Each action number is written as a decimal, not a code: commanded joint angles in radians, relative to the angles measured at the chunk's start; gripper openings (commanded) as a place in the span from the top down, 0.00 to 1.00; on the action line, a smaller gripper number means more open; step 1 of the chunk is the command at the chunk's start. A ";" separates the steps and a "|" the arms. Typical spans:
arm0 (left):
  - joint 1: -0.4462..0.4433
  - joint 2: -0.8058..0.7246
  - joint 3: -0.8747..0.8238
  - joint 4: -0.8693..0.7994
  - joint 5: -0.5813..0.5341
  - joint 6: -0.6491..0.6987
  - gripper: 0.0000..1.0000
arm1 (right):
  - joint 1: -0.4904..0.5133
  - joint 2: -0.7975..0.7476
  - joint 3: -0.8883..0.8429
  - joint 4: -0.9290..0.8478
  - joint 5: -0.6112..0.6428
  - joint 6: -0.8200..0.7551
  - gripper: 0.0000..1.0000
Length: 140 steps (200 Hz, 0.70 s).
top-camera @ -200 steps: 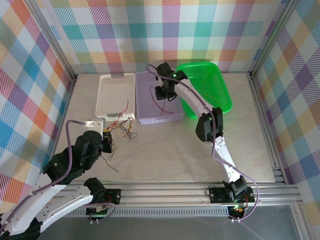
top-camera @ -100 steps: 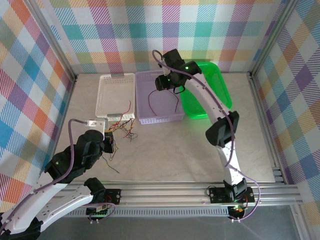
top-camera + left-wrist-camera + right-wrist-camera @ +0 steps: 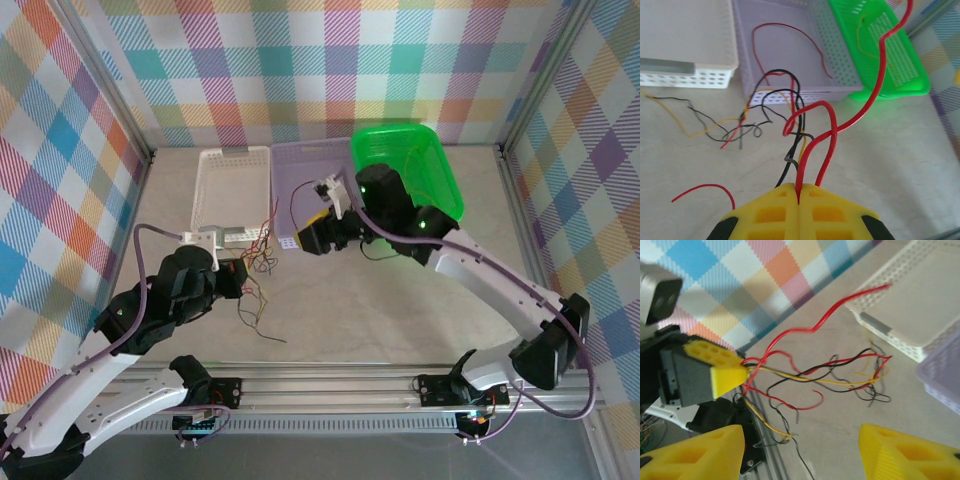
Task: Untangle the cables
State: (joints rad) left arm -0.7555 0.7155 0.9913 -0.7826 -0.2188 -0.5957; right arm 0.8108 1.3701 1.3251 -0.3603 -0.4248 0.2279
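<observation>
- Step: separating strands; the job looks partly done. One red strand lies in the lavender basket [image 3: 785, 60], a yellow one in the green basket [image 3: 890, 60], and the knot is not yet cleared.
- Left hand [image 3: 799, 192] is clamped on the cables [image 3: 790, 125], with red strands pinched between its yellow pads.
- The cables fan out from that grip over the tabletop [image 3: 400, 310], just in front of the white basket [image 3: 232, 185].
- Right hand [image 3: 802, 455] is spread wide with nothing between its pads. It is high and faces the bundle.
- Next, probably: close on one strand only. The long red one arching up looks freest. Draw it away from the left grip without dragging the black and yellow loops.
- Risk: hair-thin strands, so it is easy to pinch two.
- Surface: pale marbled tabletop, matte.
- Room: plaid walls [image 3: 300, 60], with aluminium framing.
</observation>
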 commanded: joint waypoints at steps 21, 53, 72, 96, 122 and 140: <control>0.009 0.047 -0.021 0.171 0.111 -0.163 1.00 | 0.096 -0.048 -0.230 0.315 -0.027 0.066 0.39; 0.009 0.070 -0.025 0.207 0.138 -0.194 1.00 | 0.153 -0.014 -0.287 0.407 0.012 0.087 0.41; 0.009 0.076 -0.032 0.220 0.151 -0.209 1.00 | 0.179 0.012 -0.290 0.435 0.050 0.079 0.42; 0.009 0.073 -0.050 0.236 0.168 -0.231 1.00 | 0.197 0.046 -0.277 0.426 0.111 0.053 0.44; 0.009 0.065 -0.054 0.232 0.168 -0.234 1.00 | 0.202 0.062 -0.279 0.420 0.133 0.044 0.50; 0.010 0.060 -0.054 0.227 0.162 -0.233 1.00 | 0.203 0.062 -0.279 0.416 0.129 0.045 0.61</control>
State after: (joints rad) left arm -0.7555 0.7956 0.9447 -0.5915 -0.0673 -0.8139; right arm 1.0084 1.4296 1.0397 0.0189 -0.3149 0.2901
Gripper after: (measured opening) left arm 0.048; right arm 0.446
